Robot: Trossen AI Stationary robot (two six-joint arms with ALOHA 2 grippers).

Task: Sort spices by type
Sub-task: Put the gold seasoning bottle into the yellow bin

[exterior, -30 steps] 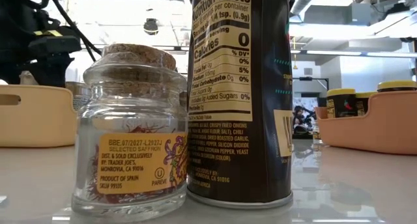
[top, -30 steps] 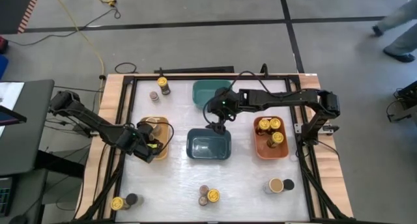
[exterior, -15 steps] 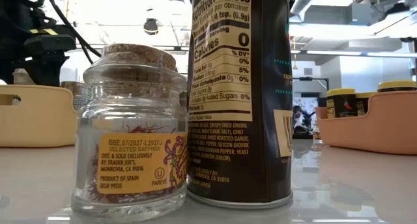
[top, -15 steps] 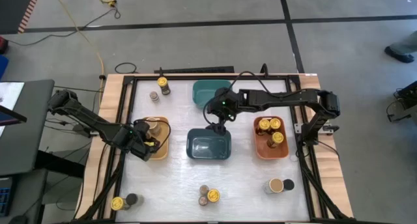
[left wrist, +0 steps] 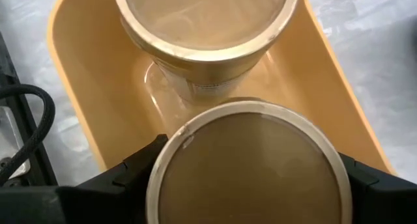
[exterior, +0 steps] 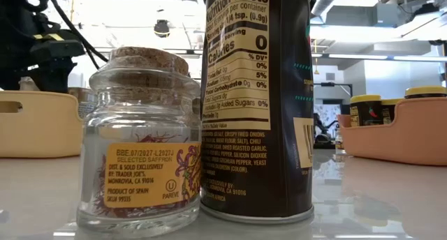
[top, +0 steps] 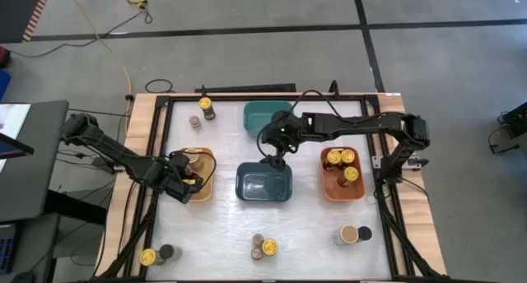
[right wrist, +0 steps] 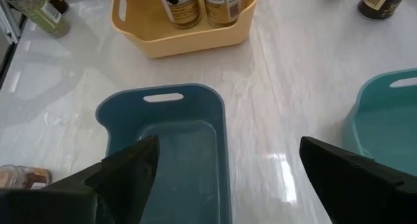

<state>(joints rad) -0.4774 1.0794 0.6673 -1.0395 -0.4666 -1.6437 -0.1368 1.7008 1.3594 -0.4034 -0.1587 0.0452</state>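
L gripper (left wrist: 247, 178) clamped on round tan-topped jar (left wrist: 247, 168), over smooth yellow bin (left wrist: 85, 87) w/ a second glass jar (left wrist: 205, 35) inside. R gripper (right wrist: 221, 165) fingers apart above glossy dark-blue bin (right wrist: 163, 120).

Dark jar (exterior: 256, 100) top cut off

The cork-stoppered glass jar (exterior: 143, 139) carries an orange label: "SELECTED SAFFRON", "DIST. & SOLD EXCLUSIVELY BY: TRADER JOE'S", "MONROVIA, CA 91016", "PRODUCT OF SPAIN". Touching it, the tall dark spice tin (exterior: 257, 100) reads "Nutrition Facts", "Calories 0", and an ingredients list including "CRISPY FRIED ONIONS".
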